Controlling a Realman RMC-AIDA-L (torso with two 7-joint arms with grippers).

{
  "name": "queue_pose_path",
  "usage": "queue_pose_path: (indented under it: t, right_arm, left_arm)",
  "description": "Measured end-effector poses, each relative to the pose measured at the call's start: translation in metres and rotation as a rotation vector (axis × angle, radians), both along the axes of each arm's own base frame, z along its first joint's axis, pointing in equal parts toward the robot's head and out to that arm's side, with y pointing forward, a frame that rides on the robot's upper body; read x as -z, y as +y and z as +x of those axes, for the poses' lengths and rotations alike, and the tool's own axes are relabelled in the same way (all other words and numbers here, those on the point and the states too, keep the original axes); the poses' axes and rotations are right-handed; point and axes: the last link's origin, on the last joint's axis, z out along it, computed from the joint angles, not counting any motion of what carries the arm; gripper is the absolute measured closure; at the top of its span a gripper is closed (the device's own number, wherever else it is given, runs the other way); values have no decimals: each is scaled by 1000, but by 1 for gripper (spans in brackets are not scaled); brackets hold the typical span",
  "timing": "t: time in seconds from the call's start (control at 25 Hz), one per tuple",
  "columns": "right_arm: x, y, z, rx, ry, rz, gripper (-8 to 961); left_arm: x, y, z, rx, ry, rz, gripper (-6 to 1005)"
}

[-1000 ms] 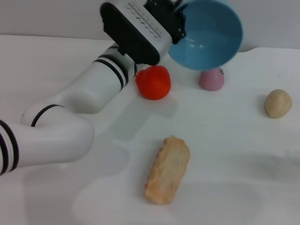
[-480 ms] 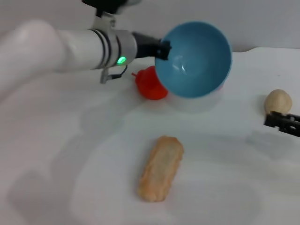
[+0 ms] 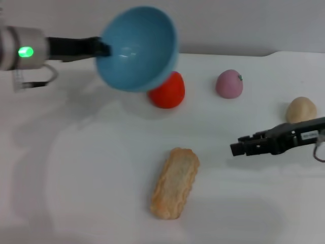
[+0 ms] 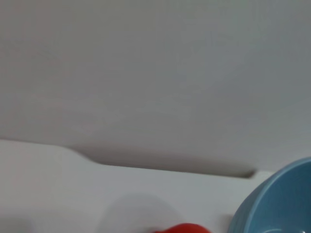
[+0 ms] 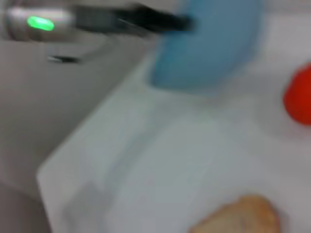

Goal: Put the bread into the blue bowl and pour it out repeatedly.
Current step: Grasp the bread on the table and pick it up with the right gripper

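Swung the blue bowl (image 3: 138, 48) over to my left, right gripper (image 3: 236, 149) moved in.
Left gripper (image 3: 104, 49) clamps its rim; bread (image 3: 175, 182) on table (image 3: 91, 173); right jaws — can't tell.

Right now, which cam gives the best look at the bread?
Head view: the bread lies whole and unobstructed on the table, left of the right claw. The right wrist view catches only one blurred end of it at the frame edge. The left wrist view shows none of it.
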Motion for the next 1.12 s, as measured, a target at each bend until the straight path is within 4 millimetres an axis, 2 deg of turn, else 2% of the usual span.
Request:
queue_pose_path:
  t: [0.16, 0.4, 0.6, 0.84, 1.12]
  right_arm:
    - [9, 6, -11, 97, -163, -75, 495]
    - [32, 11, -25, 212, -275, -132, 495]
    - [60, 17, -29, 230, -309, -115, 494]
    - [92, 18, -37, 236, -240, -66, 494]
    - [106, 11, -34, 233, -276, -101, 495]
  left_arm:
    - [-32, -24, -28, -80, 8, 30, 974]
    - [-38, -44, -47, -159, 94, -80, 974]
    - [-34, -52, -49, -180, 143, -118, 974]
    - [-33, -54, -46, -175, 146, -141, 974]
    - [-40, -50, -36, -157, 157, -125, 974]
